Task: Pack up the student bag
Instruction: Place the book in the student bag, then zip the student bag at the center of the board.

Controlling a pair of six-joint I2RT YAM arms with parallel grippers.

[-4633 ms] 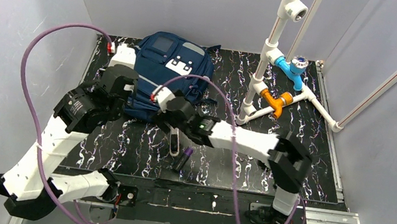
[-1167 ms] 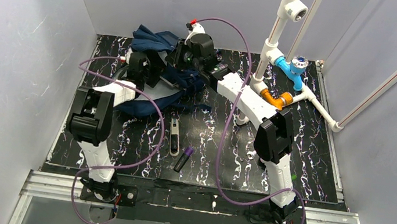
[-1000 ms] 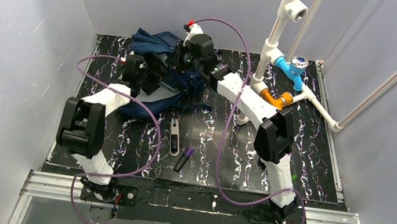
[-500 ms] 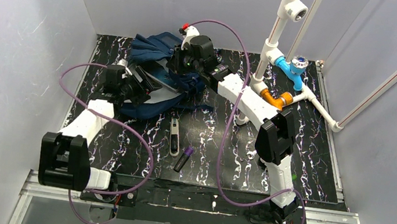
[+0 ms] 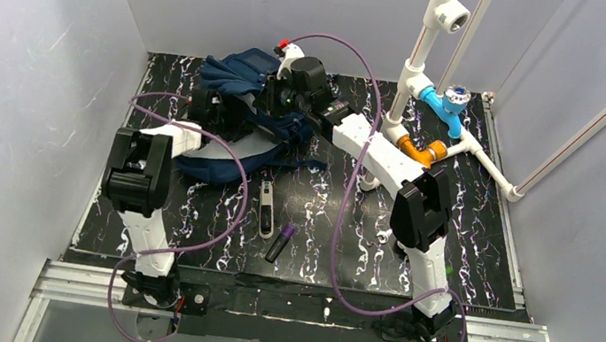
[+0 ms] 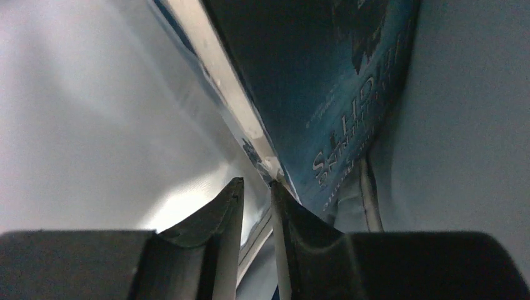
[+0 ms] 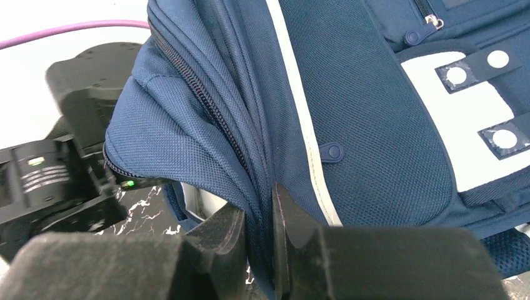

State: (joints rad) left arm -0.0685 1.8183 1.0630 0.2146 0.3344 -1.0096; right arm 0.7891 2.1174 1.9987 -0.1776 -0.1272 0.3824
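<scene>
The left gripper has its jaws drawn close, with only a slit between them. The corner of a blue book with pale lettering meets that slit, but I cannot tell whether the jaws nip it or merely touch it. Pale lining surrounds both, so the gripper is inside the bag's mouth. The right gripper has its jaws clenched on a fold of navy fabric beside the zipper, at the upper rim of the student bag.

Half a second ago the left arm was pulled back toward the near left, with its gripper outside the bag. Now its forearm stands up and the gripper reaches into the opening. The right arm keeps the same hold at the same spot. A few seconds ago the bag lay flat, front up, at the far left of the tabletop. It is in that same far-left area now, but bunched and held open. A flat grey tool and a purple-capped marker lie where they were, near the bag and apart from it.
</scene>
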